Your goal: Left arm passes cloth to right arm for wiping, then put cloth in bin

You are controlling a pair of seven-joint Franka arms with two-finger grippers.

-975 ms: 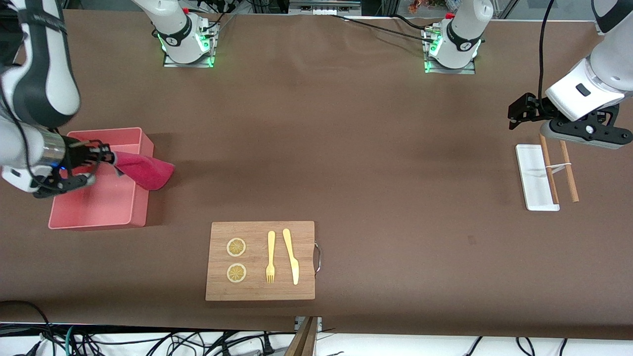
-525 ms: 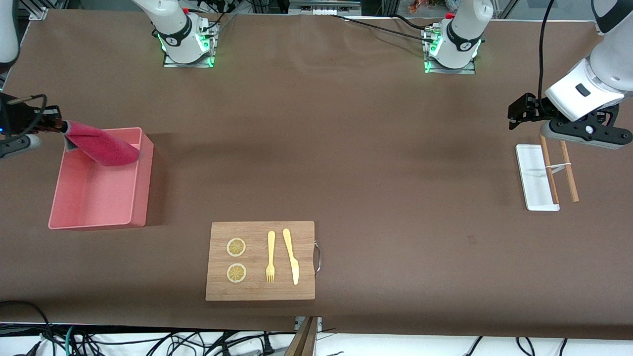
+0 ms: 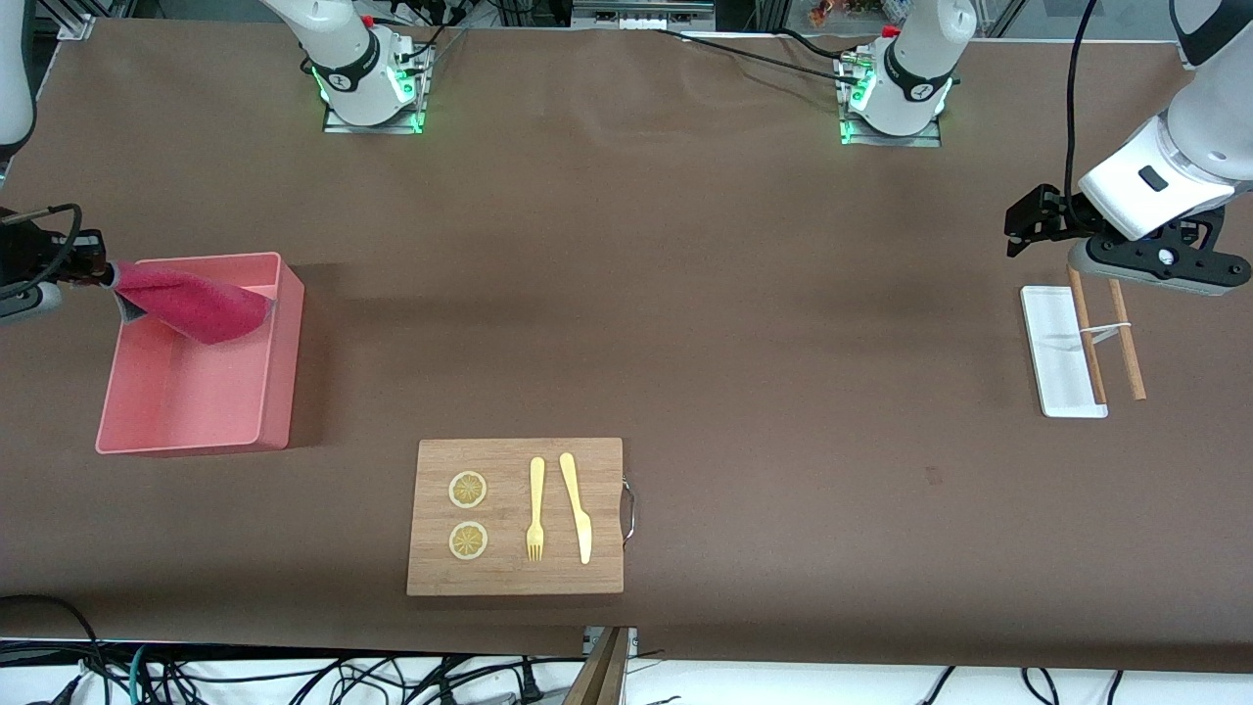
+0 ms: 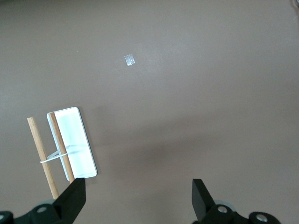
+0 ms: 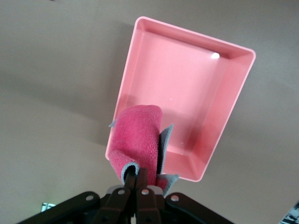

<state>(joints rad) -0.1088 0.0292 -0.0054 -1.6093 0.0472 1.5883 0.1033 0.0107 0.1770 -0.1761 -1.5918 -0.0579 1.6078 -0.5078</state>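
The crimson cloth [image 3: 196, 304] hangs in the air over the end of the salmon-pink bin [image 3: 279, 362] that lies farther from the front camera. My right gripper [image 3: 106, 274] is shut on the cloth's edge, just outside the bin's wall. In the right wrist view the cloth [image 5: 138, 135] droops from the right gripper [image 5: 141, 179] above the bin [image 5: 154, 44], whose floor is bare. My left gripper [image 3: 1023, 227] waits open and holds nothing, above the table near the white tray [image 3: 1052, 328]; the left wrist view shows its fingertips [image 4: 74, 198] wide apart.
A wooden board [image 3: 597, 568] with two lemon slices [image 3: 468, 490], a fork [image 3: 535, 509] and a knife [image 3: 576, 504] lies nearer the front camera. Two wooden sticks [image 3: 1124, 338] run along one side of the white tray [image 4: 81, 144] at the left arm's end.
The right gripper pulled back off the bin toward the table's end, dragging the cloth from the bin's board-side wall to over its inside. The left arm stayed still.
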